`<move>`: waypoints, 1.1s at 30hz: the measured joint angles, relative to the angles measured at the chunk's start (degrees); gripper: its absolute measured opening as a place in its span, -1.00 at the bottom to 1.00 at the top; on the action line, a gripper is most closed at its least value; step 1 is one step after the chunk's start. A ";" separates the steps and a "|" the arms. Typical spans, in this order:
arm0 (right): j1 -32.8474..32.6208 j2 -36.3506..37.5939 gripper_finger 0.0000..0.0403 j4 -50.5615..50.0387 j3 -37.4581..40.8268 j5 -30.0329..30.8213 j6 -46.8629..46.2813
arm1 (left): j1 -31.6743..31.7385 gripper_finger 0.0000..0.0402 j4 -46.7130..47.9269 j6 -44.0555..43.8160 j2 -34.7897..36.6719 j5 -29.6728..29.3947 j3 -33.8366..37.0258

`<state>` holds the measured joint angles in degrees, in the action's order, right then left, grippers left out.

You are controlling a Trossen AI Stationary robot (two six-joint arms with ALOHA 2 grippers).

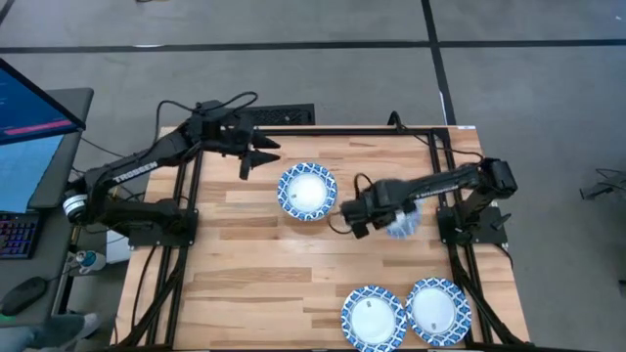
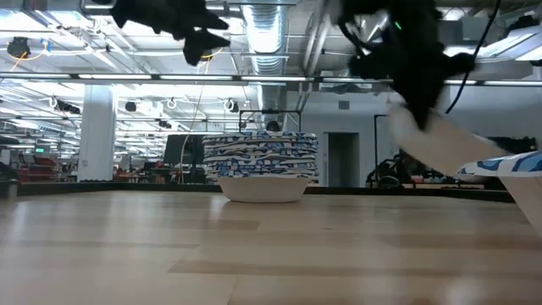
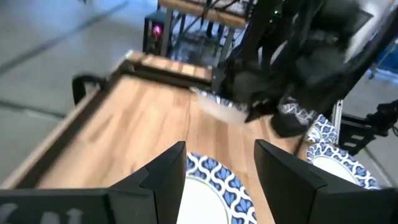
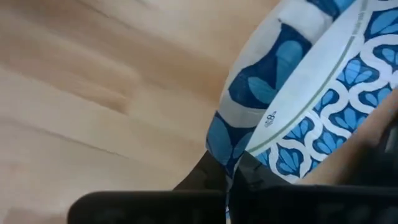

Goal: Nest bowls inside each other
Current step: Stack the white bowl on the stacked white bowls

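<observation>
A stack of blue-and-white lattice-rimmed bowls [image 1: 307, 191] [image 2: 261, 167] stands on its base near the table's middle. Two single bowls [image 1: 372, 316] [image 1: 437, 311] sit at the near edge. My right gripper [image 1: 389, 217] [image 4: 233, 177] hangs right of the stack, above the table, shut on another bowl [image 1: 403, 225] [image 2: 440, 140]. My left gripper [image 1: 259, 156] [image 3: 217, 168] is open and hovers above the table, just left of and beyond the stack, whose top bowl [image 3: 214, 183] shows between its fingers. My right gripper pinches the bowl's patterned rim [image 4: 249, 149] between its two fingers, one on the inner face and one on the outer wall. The bowl is lifted clear of the table and hangs tilted below the fingers [image 2: 408, 102].
The table's black frame rails [image 1: 342, 130] run along its far edge and sides. Bare wood lies between the stack and the two near bowls. A monitor and keyboard [image 1: 20, 235] stand off the table to the left.
</observation>
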<state>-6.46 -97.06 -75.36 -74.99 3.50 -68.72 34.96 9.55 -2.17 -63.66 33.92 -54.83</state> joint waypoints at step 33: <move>6.03 -1.68 -0.90 13.05 -19.80 0.13 88.50 | -0.18 -0.10 16.04 -7.12 16.43 -14.25 0.07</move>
<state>-0.43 -98.74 -62.31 -94.78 3.63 19.78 34.79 25.59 -9.30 -47.23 19.67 -54.76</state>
